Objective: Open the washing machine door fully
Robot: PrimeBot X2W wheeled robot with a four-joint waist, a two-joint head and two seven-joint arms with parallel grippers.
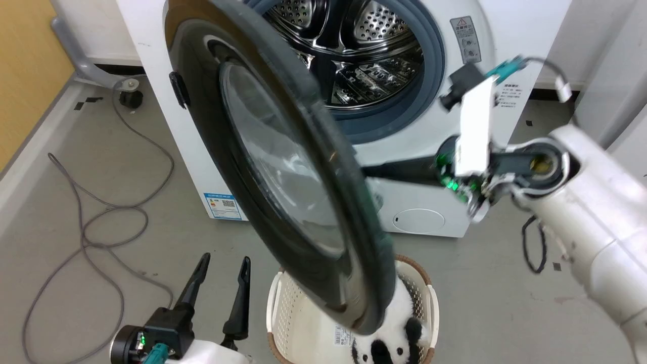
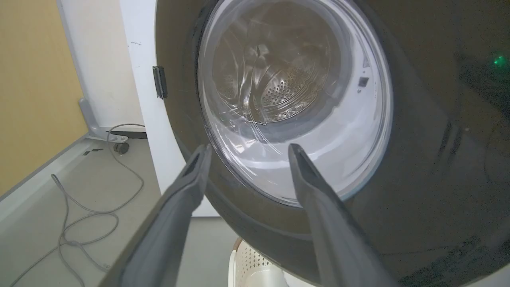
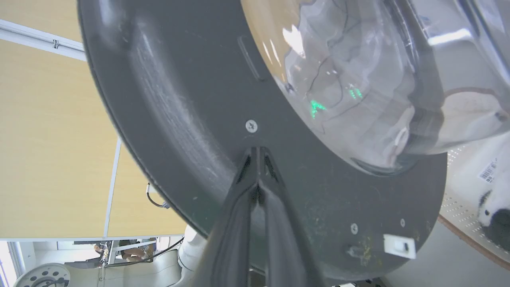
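Washing machine door [image 1: 283, 167], ajar: right gripper [image 3: 258, 151], fingers together, I set against its inner face to push; left gripper [image 1: 225, 258] lower left, fingers apart, idle

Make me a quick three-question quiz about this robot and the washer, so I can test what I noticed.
1. True or false: the washing machine door is closed against the washing machine.
2. Which gripper touches the door? A) the left gripper B) the right gripper C) both
3. Fill in: the basket on the floor by the door's lower edge holds a ___ toy.

Key
1. False: it stands partly open and the steel drum shows.
2. B: its shut fingertips rest against the door's inner face. The left gripper is open and looks clear of the door.
3. Panda.
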